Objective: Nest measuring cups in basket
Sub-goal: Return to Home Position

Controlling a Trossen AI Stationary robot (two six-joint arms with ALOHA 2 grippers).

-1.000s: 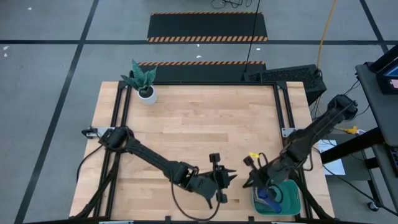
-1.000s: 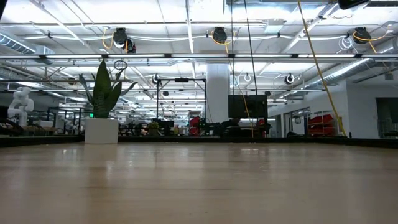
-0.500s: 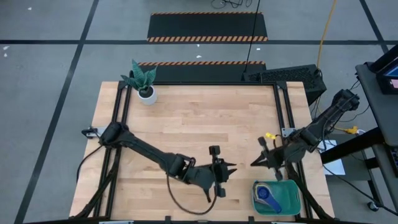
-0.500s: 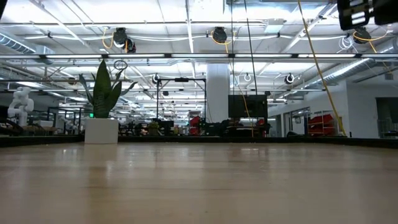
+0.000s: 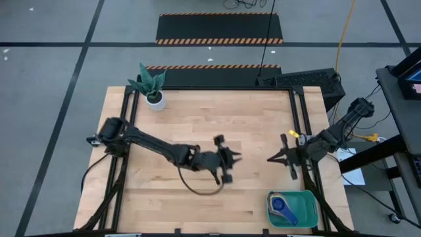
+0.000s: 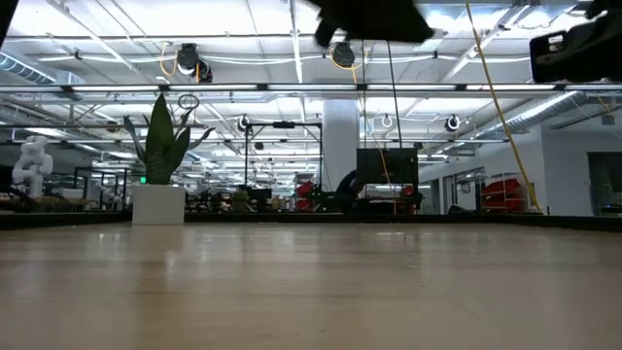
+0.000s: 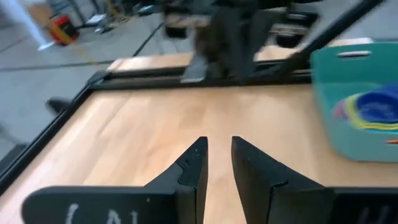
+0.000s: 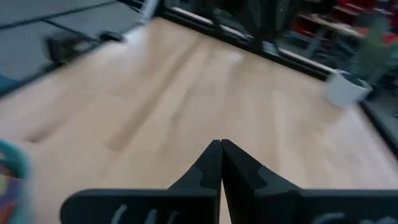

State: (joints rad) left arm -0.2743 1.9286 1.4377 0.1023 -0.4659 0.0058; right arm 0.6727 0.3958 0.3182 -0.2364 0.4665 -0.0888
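Basket [image 5: 312, 209] long axis across table [image 5: 197, 118], measuring cups [image 5: 281, 205] nested inside, handle seemingly front-right, left gripper [image 5: 238, 157] slightly parted, right gripper [image 5: 270, 158] closed, both mid-table.

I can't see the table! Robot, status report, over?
Left pincer slightly open, empty. Right pincer shut, empty. Nested plastic measuring cups inside teal rectangular plastic basket. Nothing blocking.
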